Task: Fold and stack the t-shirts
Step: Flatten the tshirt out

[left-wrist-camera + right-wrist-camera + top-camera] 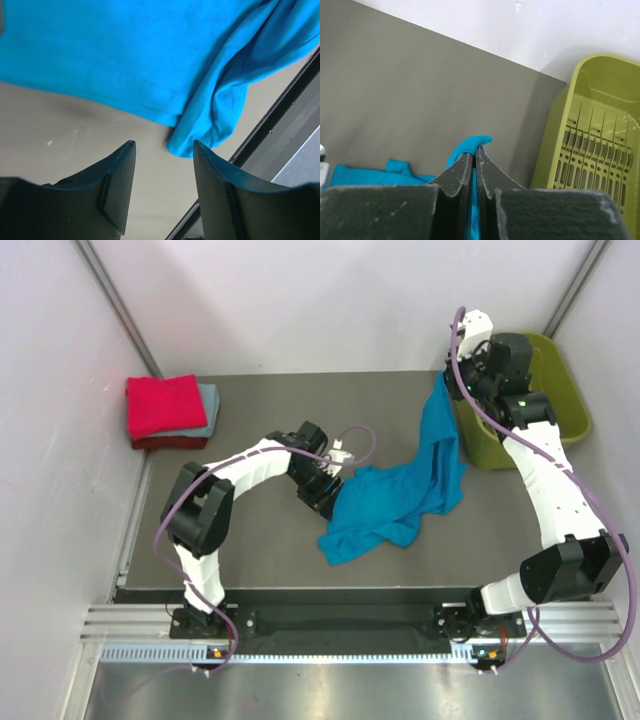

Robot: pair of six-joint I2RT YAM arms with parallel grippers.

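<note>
Grips a corner of the bright teal-blue cotton t-shirt [400,495] in the right gripper [449,380], raised high beside the olive-green slotted plastic basket [565,390] at the far right of the dark grey table [250,420]. Clamps the black fingers [457,175] tight on that corner, with a tuft of blue cloth poking out past the tips. Drapes the cloth from there down to a crumpled heap at mid-table, towards the near edge. Holds the left gripper [322,490] low at the heap's left edge; cannot tell from overhead whether touching the cloth or just short of it. Shows, in the left wrist view, both dark fingers [120,170] parted about halfway, with only bare table between them and a folded hem tip just ahead of the gap. Stacks the folded bright red cotton shirt [165,405] on the folded pale grey-blue cotton shirt [208,410] in the far left corner, well apart from the teal heap.
</note>
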